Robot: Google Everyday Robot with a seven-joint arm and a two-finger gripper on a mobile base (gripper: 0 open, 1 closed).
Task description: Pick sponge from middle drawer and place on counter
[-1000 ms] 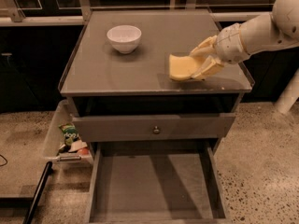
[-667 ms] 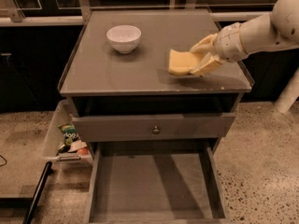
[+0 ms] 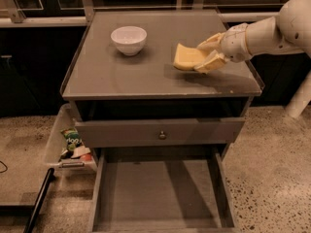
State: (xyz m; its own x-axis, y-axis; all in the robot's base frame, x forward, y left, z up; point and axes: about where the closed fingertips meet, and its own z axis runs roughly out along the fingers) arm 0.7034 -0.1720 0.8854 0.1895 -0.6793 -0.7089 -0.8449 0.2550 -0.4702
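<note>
The pale-yellow sponge point(image 3: 186, 57) is held between the yellowish fingers of my gripper point(image 3: 206, 55) just above the right side of the grey counter point(image 3: 121, 76). The gripper reaches in from the right on a white arm and is shut on the sponge. The sponge casts a shadow on the counter below it. The middle drawer point(image 3: 160, 193) is pulled out at the bottom, with a bare flat floor.
A white bowl point(image 3: 129, 39) stands on the counter's back left. A shut drawer front with a small round knob point(image 3: 162, 135) sits above the open drawer. A clear bin with snack packets point(image 3: 73, 144) stands on the floor at the left.
The gripper with the sponge has moved slightly to the left and back over the counter. Nothing else has moved.
</note>
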